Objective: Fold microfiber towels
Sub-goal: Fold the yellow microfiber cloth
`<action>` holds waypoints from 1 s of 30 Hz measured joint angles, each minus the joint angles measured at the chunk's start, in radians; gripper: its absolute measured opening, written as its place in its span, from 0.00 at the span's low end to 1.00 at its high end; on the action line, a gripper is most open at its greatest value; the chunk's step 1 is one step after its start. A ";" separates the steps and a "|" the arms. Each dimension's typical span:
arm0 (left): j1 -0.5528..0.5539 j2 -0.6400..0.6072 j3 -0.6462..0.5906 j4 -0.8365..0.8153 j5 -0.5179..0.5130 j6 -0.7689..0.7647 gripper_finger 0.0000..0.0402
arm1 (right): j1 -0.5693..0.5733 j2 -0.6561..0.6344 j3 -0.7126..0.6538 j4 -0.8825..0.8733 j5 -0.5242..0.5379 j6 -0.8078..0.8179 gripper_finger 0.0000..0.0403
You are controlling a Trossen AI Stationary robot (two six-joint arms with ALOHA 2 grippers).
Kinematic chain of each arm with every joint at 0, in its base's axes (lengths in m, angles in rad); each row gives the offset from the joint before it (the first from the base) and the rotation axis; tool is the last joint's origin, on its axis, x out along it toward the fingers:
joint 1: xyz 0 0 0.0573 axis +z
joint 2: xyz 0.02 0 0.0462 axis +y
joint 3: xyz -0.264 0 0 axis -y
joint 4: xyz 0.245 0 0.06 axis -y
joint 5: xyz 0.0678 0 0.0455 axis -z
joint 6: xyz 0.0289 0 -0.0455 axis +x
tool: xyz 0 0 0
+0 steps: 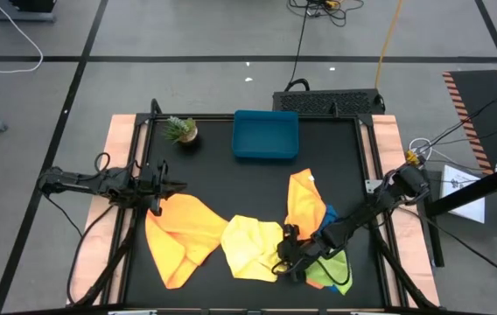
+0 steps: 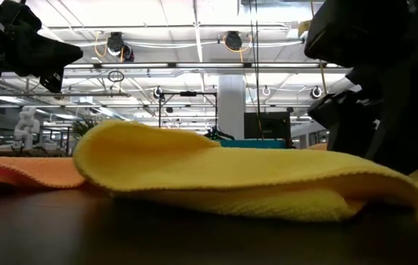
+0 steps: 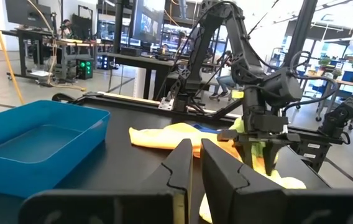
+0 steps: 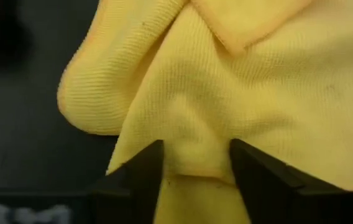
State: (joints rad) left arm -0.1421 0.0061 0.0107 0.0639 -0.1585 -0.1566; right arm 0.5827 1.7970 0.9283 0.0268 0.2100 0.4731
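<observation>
- Nothing is looking folded: the yellow towel [image 1: 253,247] is lying crumpled at lower centre, orange towels [image 1: 181,234] and others loose around it.
- The right gripper [image 4: 195,163] is straddling yellow cloth with parted jaws, gripping nothing firmly.
- The left gripper [image 3: 195,163] is hovering at left, nearly closed, empty.

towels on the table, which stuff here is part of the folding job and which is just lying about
Part of the job:
- yellow towel, right tool open over its edge
- orange towel at the left
- second orange towel
- blue towel
- green towel, partly under the right arm

Just lying about:
- blue tray
- small potted plant
</observation>
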 joint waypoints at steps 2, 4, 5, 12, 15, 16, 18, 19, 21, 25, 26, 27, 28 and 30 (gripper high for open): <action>0.000 0.000 0.000 0.000 0.000 -0.002 0.09 | 0.000 -0.026 0.000 0.004 -0.001 -0.011 0.30; 0.000 0.000 0.000 0.000 0.000 -0.003 0.09 | 0.000 -0.055 0.000 0.000 -0.001 -0.020 0.20; 0.000 0.000 0.000 0.000 0.000 -0.007 0.09 | 0.000 -0.066 0.000 -0.001 -0.001 -0.024 0.14; 0.000 0.000 0.000 0.010 0.000 -0.038 0.09 | 0.000 -0.132 0.000 -0.003 0.022 -0.048 0.04; 0.000 0.000 0.000 0.017 0.000 -0.039 0.09 | 0.000 -0.133 0.000 -0.001 0.020 -0.048 0.04; 0.000 0.000 0.000 0.017 0.000 -0.039 0.09 | 0.000 -0.133 0.000 0.000 0.010 -0.048 0.05; 0.000 0.000 0.000 0.017 0.000 -0.039 0.09 | -0.001 -0.124 0.001 0.005 -0.021 -0.040 0.07; 0.000 0.000 0.000 0.017 0.000 -0.039 0.09 | -0.001 -0.119 0.001 0.000 -0.031 -0.034 0.10; 0.000 0.000 0.000 0.017 0.000 -0.039 0.09 | 0.000 -0.107 0.001 -0.005 -0.031 -0.017 0.16; 0.000 0.000 0.000 0.016 0.000 -0.039 0.09 | -0.001 -0.086 0.001 -0.014 -0.018 0.012 0.32; 0.000 0.000 0.000 0.016 0.000 -0.039 0.09 | -0.003 -0.080 0.001 -0.020 -0.003 0.015 0.37; 0.000 0.000 0.000 0.017 0.000 -0.039 0.09 | -0.006 -0.074 0.001 -0.026 0.003 0.016 0.41; 0.000 0.000 0.000 0.016 0.000 -0.039 0.09 | -0.009 -0.069 0.001 -0.032 0.010 0.017 0.44; 0.000 0.000 0.000 0.016 0.000 -0.039 0.09 | -0.017 -0.057 0.001 -0.049 0.025 0.034 0.49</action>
State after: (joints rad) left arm -0.1419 0.0059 0.0107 0.0803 -0.1583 -0.1953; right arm 0.5660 1.7405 0.9295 -0.0226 0.2348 0.5067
